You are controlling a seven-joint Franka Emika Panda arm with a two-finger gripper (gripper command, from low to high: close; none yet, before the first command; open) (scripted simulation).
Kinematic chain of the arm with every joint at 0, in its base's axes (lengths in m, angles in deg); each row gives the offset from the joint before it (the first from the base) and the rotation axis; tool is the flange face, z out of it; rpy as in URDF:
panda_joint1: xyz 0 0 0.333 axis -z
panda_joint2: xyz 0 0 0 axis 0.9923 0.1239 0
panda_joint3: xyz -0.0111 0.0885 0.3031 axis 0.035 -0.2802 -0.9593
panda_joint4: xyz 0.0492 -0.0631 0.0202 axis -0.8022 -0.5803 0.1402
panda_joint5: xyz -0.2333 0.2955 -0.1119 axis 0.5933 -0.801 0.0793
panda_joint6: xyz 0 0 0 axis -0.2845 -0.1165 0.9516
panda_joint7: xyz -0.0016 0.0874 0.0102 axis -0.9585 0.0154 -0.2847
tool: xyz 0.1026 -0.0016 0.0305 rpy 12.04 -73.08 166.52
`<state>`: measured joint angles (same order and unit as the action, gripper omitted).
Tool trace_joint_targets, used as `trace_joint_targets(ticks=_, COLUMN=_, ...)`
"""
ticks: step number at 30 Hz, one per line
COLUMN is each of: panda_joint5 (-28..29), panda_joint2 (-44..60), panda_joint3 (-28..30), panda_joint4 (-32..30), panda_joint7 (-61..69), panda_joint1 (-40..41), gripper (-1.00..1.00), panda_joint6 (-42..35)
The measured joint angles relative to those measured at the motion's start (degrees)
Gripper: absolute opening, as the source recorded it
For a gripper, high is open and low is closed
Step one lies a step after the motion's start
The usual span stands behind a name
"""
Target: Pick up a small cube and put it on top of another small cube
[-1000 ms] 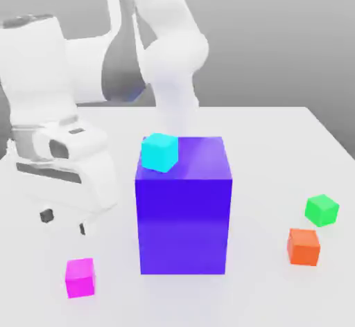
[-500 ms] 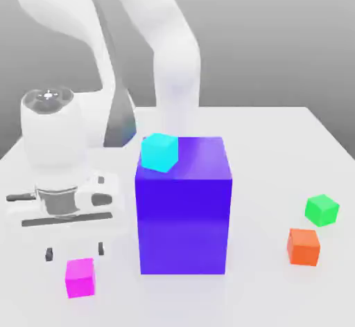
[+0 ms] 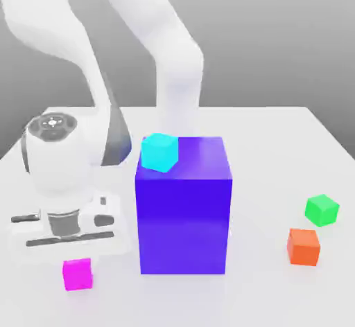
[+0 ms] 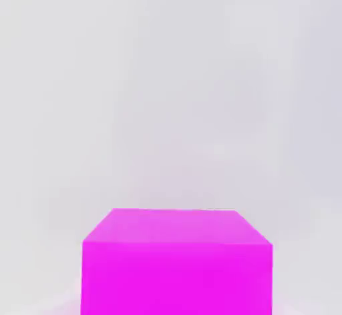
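The small cube (image 3: 78, 275), bright magenta-pink, is held just above the white table near the front at the exterior view's left. My gripper (image 3: 76, 259) has come down right over it and is shut on it, and the white hand covers the cube's top edge. In the hand view the small cube (image 4: 177, 263) is very close and centred, lifted slightly off the table. The other small cube (image 3: 322, 210), bright green, lies far off at the exterior view's right, on the table.
A big purple-blue block (image 3: 183, 208) stands between the two cubes, with a cyan cube (image 3: 160, 152) on its top corner. An orange cube (image 3: 304, 246) lies just in front of the green one. The white table (image 3: 263, 298) spreads around them.
The hand swung over the magenta cube, dropped onto it, and the jaws went from wide open to shut on it. The other cubes and the block have not moved.
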<state>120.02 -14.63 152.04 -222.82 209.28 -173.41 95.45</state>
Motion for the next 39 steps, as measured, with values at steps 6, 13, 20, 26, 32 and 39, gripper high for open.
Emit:
trace_joint_targets(ticks=6, panda_joint5=-7.5, panda_joint2=6.1, panda_joint3=-8.4, panda_joint4=-1.2, panda_joint7=-5.0, panda_joint1=5.5, gripper=-1.00, panda_joint6=0.0)
trace_joint_targets(ticks=13, panda_joint5=-12.7, panda_joint2=10.3, panda_joint3=-14.5, panda_joint4=-2.3, panda_joint7=-18.6, panda_joint1=0.4, gripper=-1.00, panda_joint6=0.8)
trace_joint_targets(ticks=20, panda_joint5=-18.9, panda_joint2=15.1, panda_joint3=-23.3, panda_joint4=-3.5, panda_joint7=-31.4, panda_joint1=-2.2, gripper=-1.00, panda_joint6=1.7)
trace_joint_targets(ticks=26, panda_joint5=-22.6, panda_joint2=17.7, panda_joint3=-35.3, panda_joint4=-4.7, panda_joint7=-43.1, panda_joint1=-1.8, gripper=-1.00, panda_joint6=1.5)
trace_joint_targets(ticks=32, panda_joint5=-22.0, panda_joint2=17.2, panda_joint3=-48.6, panda_joint4=-5.6, panda_joint7=-57.7, panda_joint1=-0.3, gripper=-1.00, panda_joint6=-0.1)
trace_joint_targets(ticks=39, panda_joint5=-23.3, panda_joint2=16.7, panda_joint3=-57.6, panda_joint4=-8.0, panda_joint7=-64.1, panda_joint1=-6.7, gripper=-1.00, panda_joint6=-0.8)
